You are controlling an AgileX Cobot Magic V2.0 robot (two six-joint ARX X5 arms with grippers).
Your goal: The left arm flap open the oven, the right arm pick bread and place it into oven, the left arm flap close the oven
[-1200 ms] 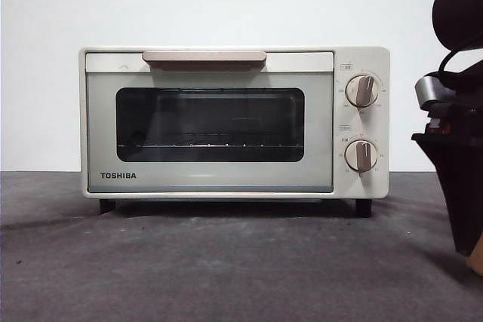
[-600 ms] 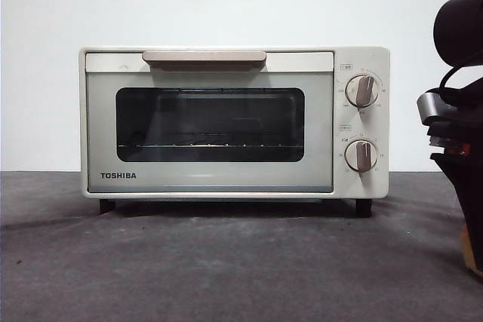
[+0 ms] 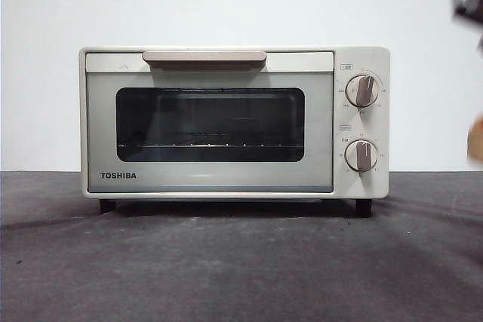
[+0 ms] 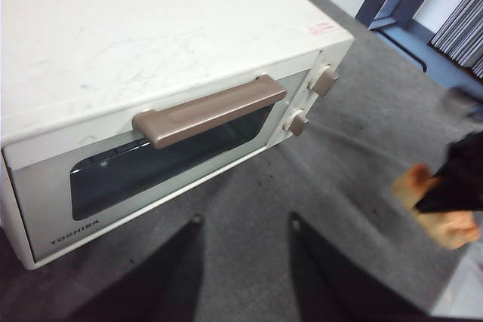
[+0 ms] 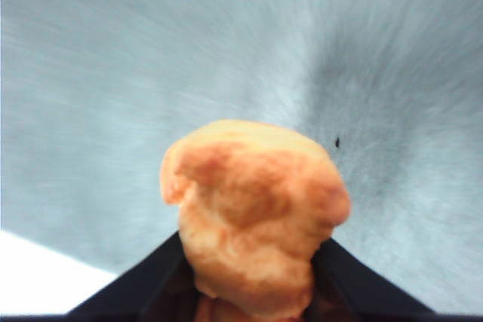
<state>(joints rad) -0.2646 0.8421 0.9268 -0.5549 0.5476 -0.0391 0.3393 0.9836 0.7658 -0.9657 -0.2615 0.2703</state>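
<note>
Grey felt table against a plain white wall, with the oven [image 3: 234, 122] sitting square in the middle, door shut and handle [image 3: 204, 57] untouched. So the opening flap clearly isn't done yet, which is a bit odd since the bread [image 5: 255, 224] is already off the table. The right gripper [image 5: 253, 292] has its jaws clamped on the lower part of it, lumpy golden top poking out, and from the front it only shows as an orange smear at the right edge, well off to the oven's side. My guess is it's parked out there so the door has room to swing down. The left gripper [image 4: 243, 222] hovers in front of the door, above the table, jaws apart and holding nothing, pointed toward the handle, which looks like a setup for hooking it and pulling the door down
</note>
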